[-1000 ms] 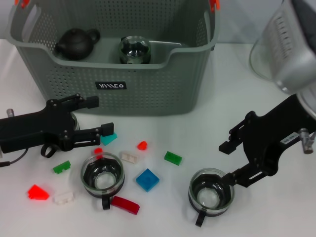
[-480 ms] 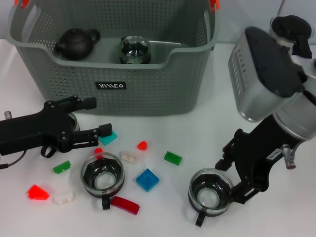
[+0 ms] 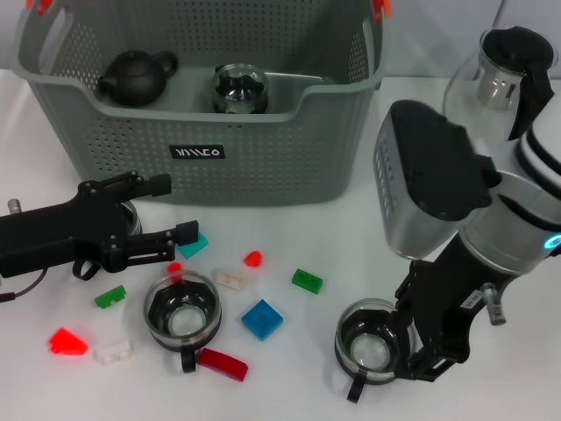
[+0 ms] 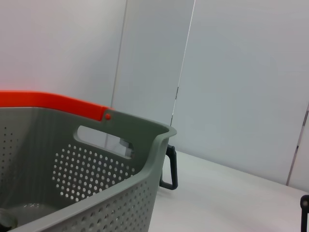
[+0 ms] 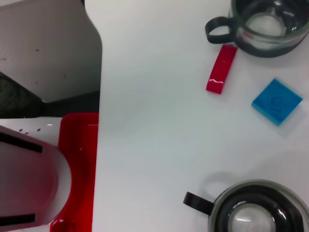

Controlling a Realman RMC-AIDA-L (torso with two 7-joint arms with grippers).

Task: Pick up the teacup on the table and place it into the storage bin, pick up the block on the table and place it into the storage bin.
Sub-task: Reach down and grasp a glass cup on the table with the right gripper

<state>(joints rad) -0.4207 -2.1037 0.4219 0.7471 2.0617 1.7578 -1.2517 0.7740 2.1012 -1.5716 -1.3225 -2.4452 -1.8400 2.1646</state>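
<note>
Bin (image 3: 245, 132) is set at the far side of the table (image 3: 368, 237), well beyond both grippers; a dark teapot (image 3: 133, 76) and a glass pot (image 3: 238, 89) are held inside it.

Right gripper (image 3: 419, 338) is lowered against the right rim of the near teacup (image 3: 372, 344); its fingers are spread, one seen beside the cup wall, nothing pinched. Whether they touch the glass cannot be told.

Left gripper (image 3: 171, 210) is held well above the table just in front of the bin, fingers spread and empty. A second teacup (image 3: 181, 311) sits beneath and forward of it.

Between the two cups lies the blue block (image 3: 262, 318). A red bar (image 3: 221, 363) lies beside the second cup's handle. Green (image 3: 307, 281) and small red (image 3: 252, 258) blocks are scattered nearer the bin.
</note>
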